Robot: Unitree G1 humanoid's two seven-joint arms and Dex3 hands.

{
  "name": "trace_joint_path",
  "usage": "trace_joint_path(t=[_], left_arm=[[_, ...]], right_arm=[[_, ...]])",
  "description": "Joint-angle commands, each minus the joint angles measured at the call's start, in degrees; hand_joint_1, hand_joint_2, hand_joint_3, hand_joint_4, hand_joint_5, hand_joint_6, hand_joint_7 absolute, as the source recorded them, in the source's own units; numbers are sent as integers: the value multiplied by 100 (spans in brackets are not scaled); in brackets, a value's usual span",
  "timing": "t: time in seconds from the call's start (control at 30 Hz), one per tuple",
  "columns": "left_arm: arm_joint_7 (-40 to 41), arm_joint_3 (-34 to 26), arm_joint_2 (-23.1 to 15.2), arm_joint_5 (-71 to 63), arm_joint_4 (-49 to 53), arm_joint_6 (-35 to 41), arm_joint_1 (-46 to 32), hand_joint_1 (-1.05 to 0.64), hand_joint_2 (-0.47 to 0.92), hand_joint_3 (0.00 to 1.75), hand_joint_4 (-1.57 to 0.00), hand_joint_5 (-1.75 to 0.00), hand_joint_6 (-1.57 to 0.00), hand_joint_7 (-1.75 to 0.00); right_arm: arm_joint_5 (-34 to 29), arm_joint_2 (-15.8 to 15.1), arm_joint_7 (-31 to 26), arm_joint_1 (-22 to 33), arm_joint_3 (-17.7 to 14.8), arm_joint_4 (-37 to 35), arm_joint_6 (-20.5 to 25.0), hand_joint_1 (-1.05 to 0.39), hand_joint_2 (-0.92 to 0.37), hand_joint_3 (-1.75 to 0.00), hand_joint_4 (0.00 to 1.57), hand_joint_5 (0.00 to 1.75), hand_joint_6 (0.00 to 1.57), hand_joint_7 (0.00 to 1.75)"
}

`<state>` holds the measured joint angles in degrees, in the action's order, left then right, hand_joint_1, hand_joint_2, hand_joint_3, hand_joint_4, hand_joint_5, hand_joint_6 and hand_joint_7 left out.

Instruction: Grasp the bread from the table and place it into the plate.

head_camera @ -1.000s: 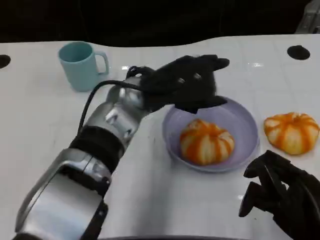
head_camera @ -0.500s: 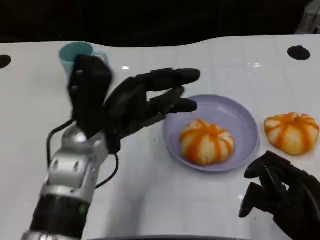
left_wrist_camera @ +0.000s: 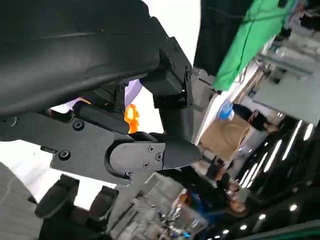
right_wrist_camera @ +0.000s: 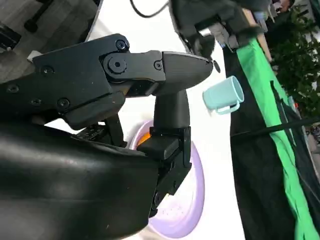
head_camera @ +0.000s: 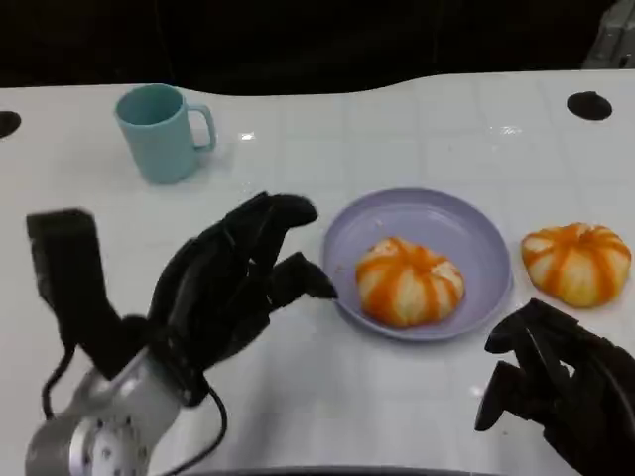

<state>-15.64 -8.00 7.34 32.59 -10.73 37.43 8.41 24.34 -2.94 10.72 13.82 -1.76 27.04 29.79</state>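
Observation:
An orange-striped bread (head_camera: 409, 282) lies in the purple plate (head_camera: 476, 233) at the table's middle right; a bit of it shows as orange (left_wrist_camera: 131, 116) in the left wrist view. A second striped bread (head_camera: 576, 262) sits on the table to the right of the plate. My left hand (head_camera: 230, 288) hovers to the left of the plate, fingers closing, holding nothing. My right hand (head_camera: 556, 389) rests low at the front right, fingers apart and empty, just in front of the second bread. The right wrist view shows the plate (right_wrist_camera: 192, 195) past my fingers.
A teal mug (head_camera: 161, 131) stands at the back left, also in the right wrist view as the mug (right_wrist_camera: 223, 94). Dark round holes (head_camera: 589, 104) mark the table's far corners. The white table (head_camera: 417, 397) has bare room in front of the plate.
My left hand has pulled back from above the plate toward the front left and risen higher, empty. The bread stays in the plate. The right hand has not moved.

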Motion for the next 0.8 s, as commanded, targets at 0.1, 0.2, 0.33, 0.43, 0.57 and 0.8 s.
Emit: trace_joint_path(t=[0.1,0.2,0.33,0.43,0.57,0.8], left_arm=[[447,26,115,207,-723,36,-811,-58,92,47,-76,-175,-56,-166],[489,84,108,226,-853,5,-1010,-58,92,50,-74,-175,-51,-173],[437,135,23,142,-831,-135,-1301,-58,92,50,-79,-175,-50,-175],[397,222,-74,-8,-758,-328,-1462,-56,92,52,-78,-175,-50,-175],[320,301,-197,-102,-663,-517,-1530,-55,92,54,-77,-175,-50,-175],[253,417,-301,-157,-592,-839,-1680,-56,92,49,-78,-175,-52,-175]], right_arm=[[78,-42,-19,2,-67,96,18,-44,-92,-40,63,175,48,164],[87,-33,-31,0,-72,104,33,-45,-92,-39,63,175,47,164],[86,-35,-25,-21,-73,87,28,-45,-92,-38,63,175,48,164],[78,-36,-28,-16,-67,101,21,-45,-92,-38,63,175,48,164],[78,-32,-72,-14,-66,148,69,-45,-92,-39,64,175,49,163],[154,-44,-68,-10,-103,160,85,-44,-92,-39,64,175,50,163]])
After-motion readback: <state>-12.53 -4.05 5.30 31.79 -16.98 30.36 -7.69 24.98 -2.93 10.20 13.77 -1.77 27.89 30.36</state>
